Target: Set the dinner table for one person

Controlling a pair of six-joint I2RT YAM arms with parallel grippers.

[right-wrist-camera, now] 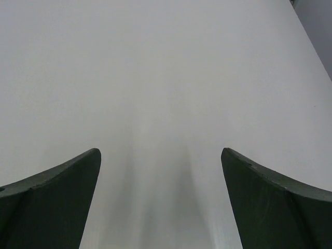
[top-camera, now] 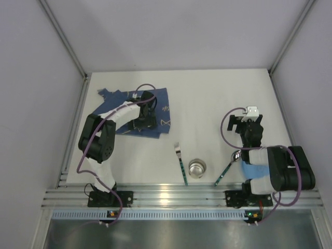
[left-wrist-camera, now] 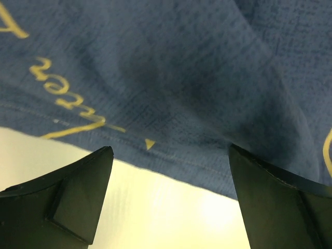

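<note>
The dinner table (top-camera: pixel 218 93) is a white top with a ribbed aluminium rail (top-camera: pixel 171 197) along its near edge. A dark blue cloth mat (top-camera: pixel 161 101) with yellow markings lies rumpled at the back left. My left gripper (top-camera: pixel 144 123) hovers low over the mat's near edge (left-wrist-camera: pixel 171 104), open, with nothing between its fingers (left-wrist-camera: pixel 83 197). A green-handled fork (top-camera: pixel 181 163), a small metal cup (top-camera: pixel 197 168) and a spoon (top-camera: pixel 228 167) lie near the front middle. My right gripper (top-camera: pixel 246 122) is open and empty over bare table (right-wrist-camera: pixel 166 78).
Grey walls with metal corner posts enclose the table at the back and both sides. The right arm's bulky elbow (top-camera: pixel 282 168) sits well to the right of the spoon at the front right.
</note>
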